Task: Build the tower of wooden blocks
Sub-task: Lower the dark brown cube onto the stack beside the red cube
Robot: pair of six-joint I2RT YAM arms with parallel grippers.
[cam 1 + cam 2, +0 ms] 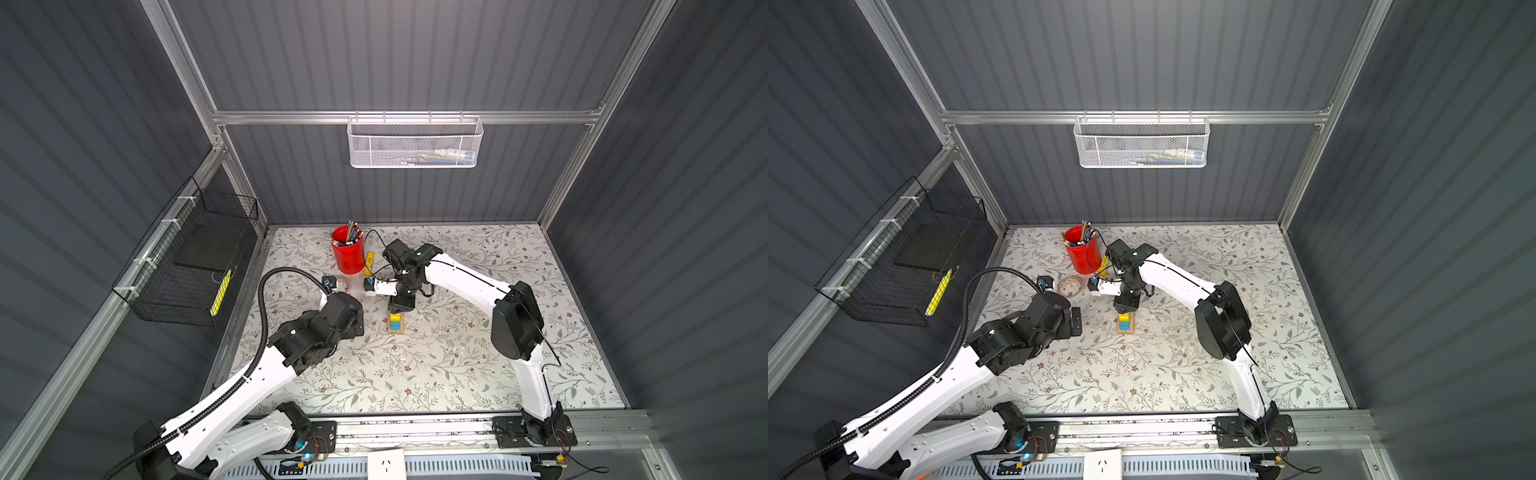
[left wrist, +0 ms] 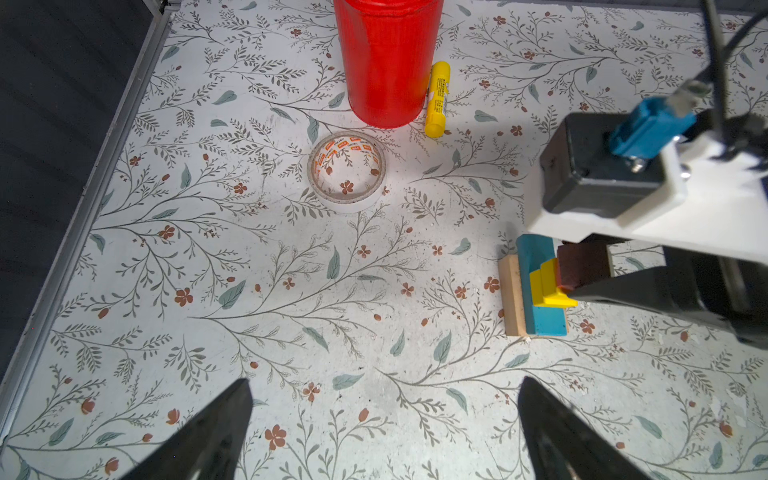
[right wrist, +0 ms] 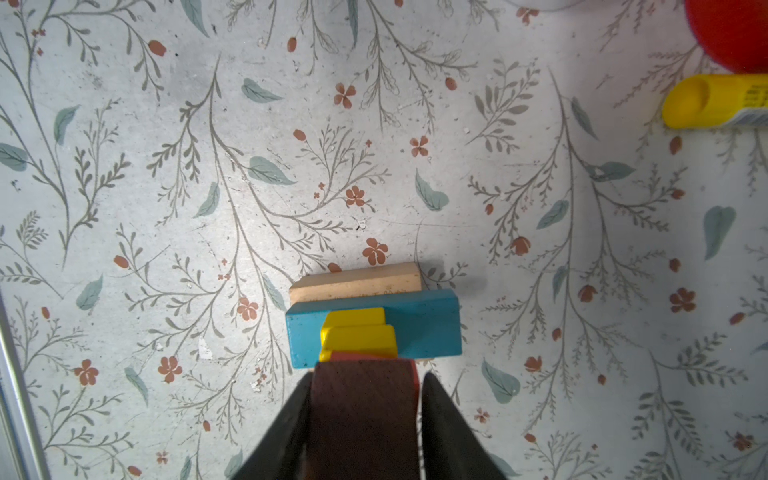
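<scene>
The wood block tower stands mid-table. In the right wrist view a tan oblong lies lowest. On it come a blue oblong, two yellow cubes, a red cube and the dark brown roof piece. My right gripper straddles the brown piece from above. One finger touches it and a sliver of gap shows at the other. My left gripper hovers wide open and empty to the tower's left. The left wrist view shows the brown piece atop the stack.
Behind the tower stand a red pen cup and a yellow marker beside it. A roll of clear tape lies in front of the cup. A white mesh basket hangs on the back wall and a black wire basket on the left wall.
</scene>
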